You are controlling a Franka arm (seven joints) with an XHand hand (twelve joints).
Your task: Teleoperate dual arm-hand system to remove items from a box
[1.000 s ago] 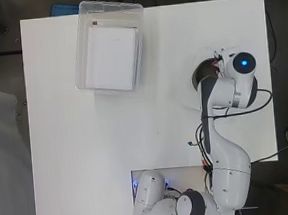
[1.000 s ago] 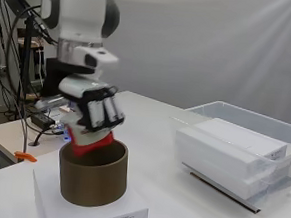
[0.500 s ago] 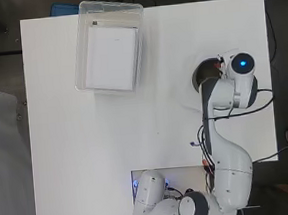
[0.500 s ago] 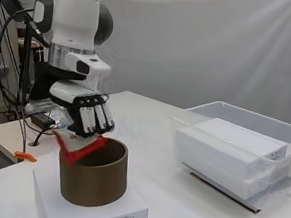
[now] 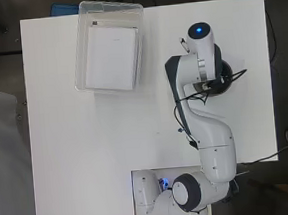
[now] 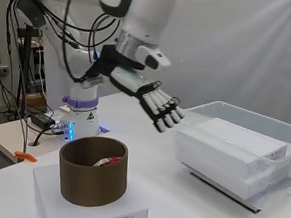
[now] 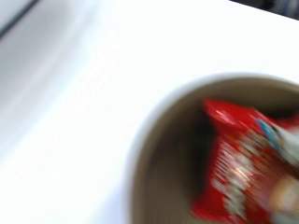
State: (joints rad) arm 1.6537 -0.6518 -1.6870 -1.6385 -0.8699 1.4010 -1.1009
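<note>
One white surface (image 5: pixel 87 157) is carrying everything here, and the arm (image 5: pixel 206 132) is stretching right across it. Sitting at the far corner is the clear box (image 5: pixel 80 67), with a flat white carton (image 5: pixel 111 58) filling most of it. Nearer the arm's side, a brown tub (image 6: pixel 93 171) is standing on a low white block (image 6: pixel 49 192), well apart from the box. Hanging in the air between tub and box is the hand (image 6: pixel 158 105), fingers spread straight and relaxed, palm tipped downward, holding nothing at all. Smallest of the lot, a red packet (image 7: pixel 233 163) is lying inside the tub, its edge just showing through the open top in the side view.

So that packet looks delivered, and the job seems to be heading for the box. For a clean pickup, I'd want the hand travelling high enough to clear the box wall, then dropping straight over the carton's edge, fingers staying wide until they're bracketing it. That carton has a clear gap at the box's far end, so fitting the fingers in there could be the tricky part.
</note>
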